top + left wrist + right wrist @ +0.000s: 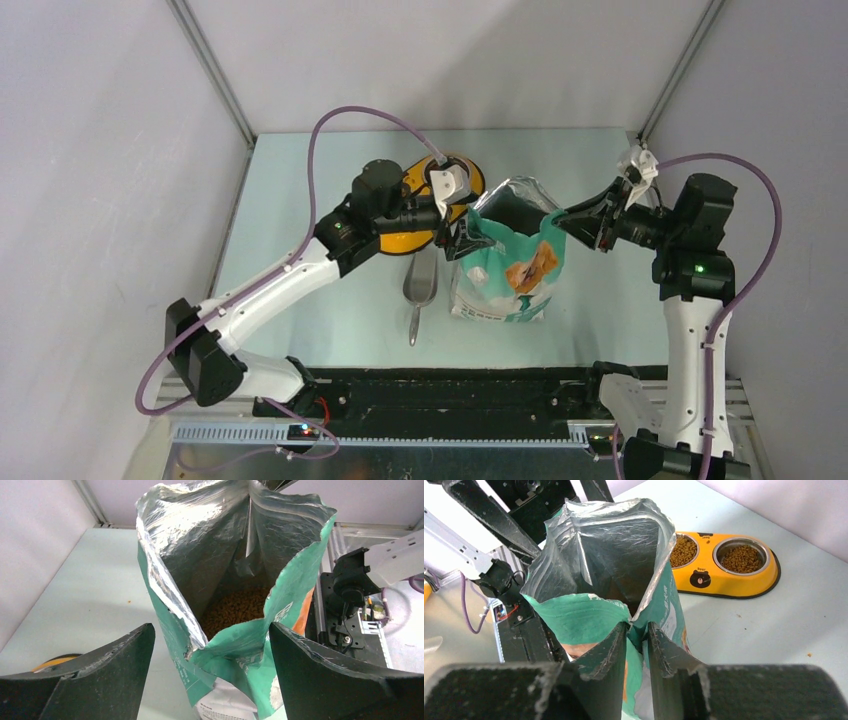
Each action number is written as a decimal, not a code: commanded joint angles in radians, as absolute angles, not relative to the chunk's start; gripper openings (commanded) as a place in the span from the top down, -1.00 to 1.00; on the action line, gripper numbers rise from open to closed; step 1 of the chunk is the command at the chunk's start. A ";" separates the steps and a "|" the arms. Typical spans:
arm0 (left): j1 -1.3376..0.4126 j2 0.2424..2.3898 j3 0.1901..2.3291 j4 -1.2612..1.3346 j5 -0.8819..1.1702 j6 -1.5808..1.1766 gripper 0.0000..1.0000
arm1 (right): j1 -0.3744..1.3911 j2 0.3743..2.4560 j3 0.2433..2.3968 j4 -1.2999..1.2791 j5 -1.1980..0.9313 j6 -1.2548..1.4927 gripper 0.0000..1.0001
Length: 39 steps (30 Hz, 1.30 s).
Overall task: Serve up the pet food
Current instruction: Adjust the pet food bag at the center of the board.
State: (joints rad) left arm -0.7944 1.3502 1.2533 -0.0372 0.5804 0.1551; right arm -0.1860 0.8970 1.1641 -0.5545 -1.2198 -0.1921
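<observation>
Pet food (741, 559) already in both cups of yellow bowl (729, 582) beyond narrow right fingers (604, 665) straddling bag (510, 265) rim, grip unclear, more inside bag ahead of wide-open left fingers (100, 680); serving seemingly done, both grippers still to close on bag rim.

Noted pet food (237, 609) as loose small brown pellets, piled low inside upright open bag (295, 575); also heaped in both bowls of yellow feeder (734, 583), bag's two o'clock, right wrist view.

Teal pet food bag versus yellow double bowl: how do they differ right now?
The teal, foil-lined pet food bag stands tall and open, its rim between the jaws of the right gripper; the yellow double bowl sits low, untouched. The bag is crinkled and soft, the bowl rigid. Both hold brown kibble pellets.
</observation>
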 commanded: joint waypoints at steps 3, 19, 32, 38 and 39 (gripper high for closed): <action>-0.755 1.352 1.297 0.025 0.750 0.187 -0.68 | -0.125 0.898 1.204 -0.633 -1.153 -0.293 0.43; -0.750 1.302 1.303 -0.042 0.518 0.141 1.00 | -0.147 0.895 1.239 -0.722 -1.060 -0.425 1.00; -0.748 1.142 1.136 -0.078 0.163 0.116 1.00 | -0.330 0.855 1.244 -1.003 -1.178 -0.870 1.00; -0.748 1.131 1.153 -0.171 0.486 0.330 1.00 | -0.291 0.862 1.244 -1.091 -1.228 -1.024 1.00; -0.748 1.129 1.165 -0.216 0.541 0.405 1.00 | -0.282 0.862 1.245 -1.089 -1.222 -1.024 1.00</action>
State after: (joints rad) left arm -0.8124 1.2015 1.1332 -0.0799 0.4824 0.1619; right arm -0.2840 0.8608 1.2133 -1.0264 -1.2949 -0.8913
